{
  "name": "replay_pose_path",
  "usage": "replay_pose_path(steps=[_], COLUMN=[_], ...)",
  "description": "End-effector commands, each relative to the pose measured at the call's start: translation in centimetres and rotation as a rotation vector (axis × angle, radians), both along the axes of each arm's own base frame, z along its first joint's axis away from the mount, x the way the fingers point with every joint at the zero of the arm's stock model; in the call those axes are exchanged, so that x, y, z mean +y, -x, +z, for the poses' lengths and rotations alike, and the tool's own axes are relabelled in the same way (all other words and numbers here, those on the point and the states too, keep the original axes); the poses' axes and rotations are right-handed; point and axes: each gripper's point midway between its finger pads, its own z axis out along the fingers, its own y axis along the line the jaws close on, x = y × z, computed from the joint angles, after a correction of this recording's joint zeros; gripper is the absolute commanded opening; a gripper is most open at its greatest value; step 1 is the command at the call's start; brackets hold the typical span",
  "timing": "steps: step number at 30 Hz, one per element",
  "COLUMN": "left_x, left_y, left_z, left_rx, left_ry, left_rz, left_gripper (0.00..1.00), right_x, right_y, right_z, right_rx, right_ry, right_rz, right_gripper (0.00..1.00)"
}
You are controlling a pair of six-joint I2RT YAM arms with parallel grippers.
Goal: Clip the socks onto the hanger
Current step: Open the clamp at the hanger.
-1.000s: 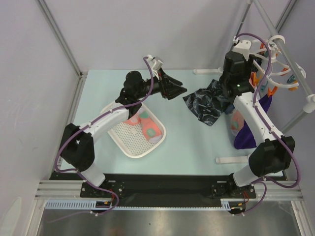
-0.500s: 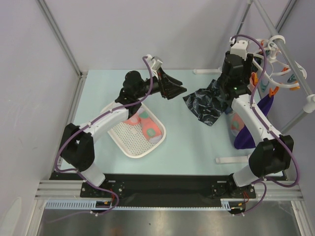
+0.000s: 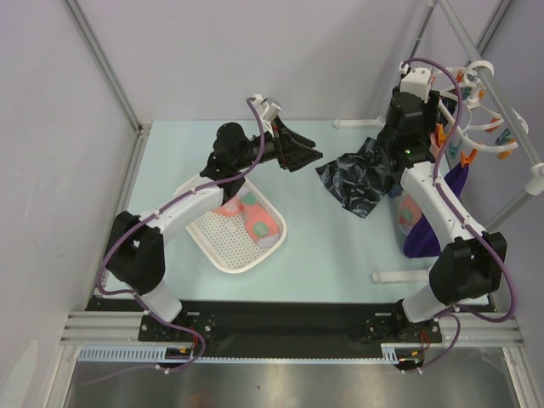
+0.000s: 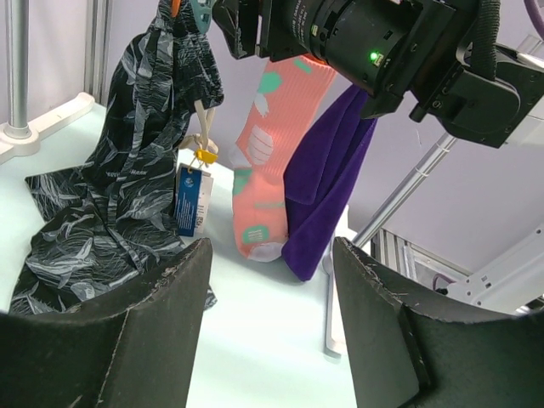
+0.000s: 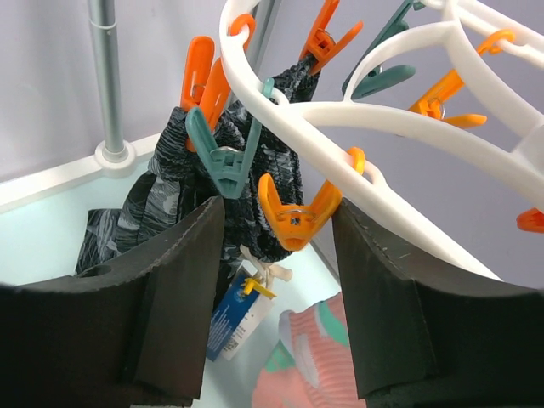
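Note:
One pink sock (image 4: 270, 144) hangs between a dark patterned cloth (image 4: 119, 178) and a purple garment (image 4: 327, 183); its top is hidden behind my right arm. Two more socks (image 3: 251, 217) lie in the white basket (image 3: 223, 253). The white ring hanger (image 5: 408, 127) hangs at the far right (image 3: 483, 119). My right gripper (image 5: 276, 208) is raised to it, open, with an orange peg (image 5: 293, 219) between its fingertips (image 5: 374, 280). The hanging sock's top (image 5: 319, 357) shows just below that peg. My left gripper (image 4: 272, 246) is open and empty, hovering mid-table (image 3: 306, 157), facing the hung clothes.
A teal peg (image 5: 223, 153) and more orange pegs (image 5: 204, 81) hang along the ring. A paper tag (image 5: 234, 319) dangles from the dark cloth (image 3: 361, 183). Metal frame poles (image 3: 497, 102) hold up the hanger. A white foot bar (image 3: 398, 276) lies on the table at front right.
My right gripper has risen slightly and moved closer to the hanger ring. The left arm has stayed still.

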Motion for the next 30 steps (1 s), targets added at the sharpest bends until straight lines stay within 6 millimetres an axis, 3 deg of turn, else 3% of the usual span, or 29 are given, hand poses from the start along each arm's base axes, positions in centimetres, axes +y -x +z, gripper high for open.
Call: replay_pose_path(steps=[1, 5, 9, 17, 20, 21, 30], left_x=[0.2, 0.2, 0.2, 0.2, 0.2, 0.2, 0.3], left_y=[0.2, 0.2, 0.2, 0.3, 0.3, 0.3, 0.4], left_z=[0.5, 0.6, 0.5, 0.5, 0.5, 0.5, 0.6], left_rx=[-0.024, -0.024, -0.021, -0.020, -0.022, -0.020, -0.020], left_ry=[0.020, 0.024, 0.024, 0.024, 0.025, 0.024, 0.024], left_rz=[-0.023, -0.024, -0.027, -0.032, -0.034, -0.034, -0.032], left_gripper=[0.64, 0.64, 0.64, 0.64, 0.64, 0.64, 0.64], right_x=[-0.8, -1.0, -1.3, -1.3, -1.3, -1.3, -0.3], right_y=[0.1, 0.1, 0.1, 0.2, 0.4, 0.4, 1.1], right_z=[3.4, 3.7, 3.6, 3.6, 3.5, 3.3, 2.9], right_rx=[-0.110, -0.128, -0.133, -0.142, -0.138, -0.134, -0.117], right_ry=[-0.015, -0.027, -0.034, -0.057, -0.069, -0.073, -0.186], right_rz=[-0.043, -0.051, -0.079, -0.079, -0.081, -0.082, -0.030], right_gripper=[0.58, 0.52, 0.39, 0.24, 0.09, 0.00, 0.00])
